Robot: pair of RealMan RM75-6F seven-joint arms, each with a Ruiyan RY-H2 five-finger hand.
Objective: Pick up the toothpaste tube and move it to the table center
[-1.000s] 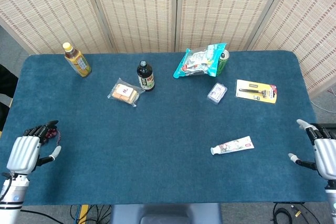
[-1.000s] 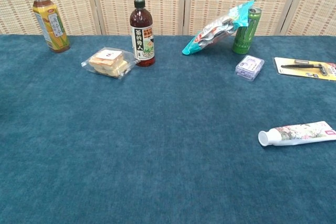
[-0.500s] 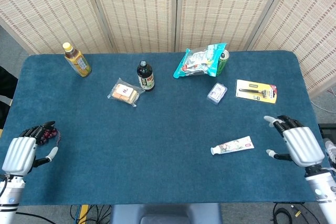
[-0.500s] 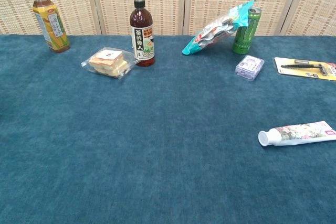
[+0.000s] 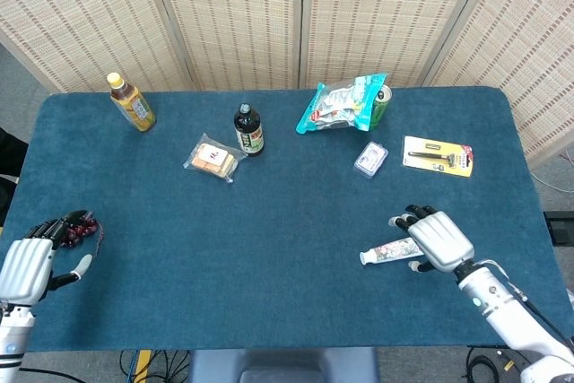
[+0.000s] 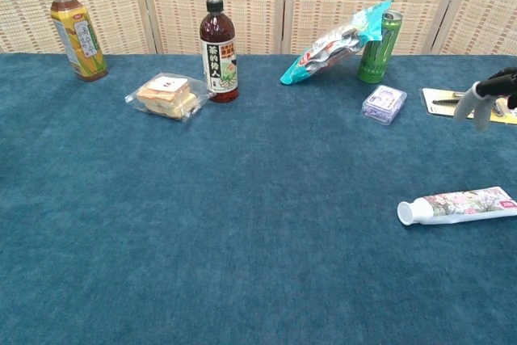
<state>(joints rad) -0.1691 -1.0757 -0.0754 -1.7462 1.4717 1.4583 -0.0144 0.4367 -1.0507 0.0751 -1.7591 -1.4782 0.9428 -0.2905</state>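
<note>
The toothpaste tube (image 5: pixel 387 251) (image 6: pixel 459 205) lies flat on the blue table at the right front, white cap pointing left. My right hand (image 5: pixel 437 240) hovers over the tube's right end with its fingers spread and nothing in them; in the chest view its fingertips (image 6: pixel 481 102) show well above the tube at the right edge. Off the table's front left corner, my left hand (image 5: pixel 31 262) holds nothing, fingers loosely curled.
Along the back stand a yellow tea bottle (image 5: pixel 132 102), a dark tea bottle (image 5: pixel 248 130), a wrapped snack (image 5: pixel 213 159), a teal chip bag (image 5: pixel 342 103) leaning on a green can (image 6: pixel 377 47), a small clear box (image 5: pixel 370 158) and a razor pack (image 5: pixel 437 156).
My right hand has swept left from beyond the table's right edge to above the tube's tail end. The left hand has drifted slightly left. The tube has not moved.
</note>
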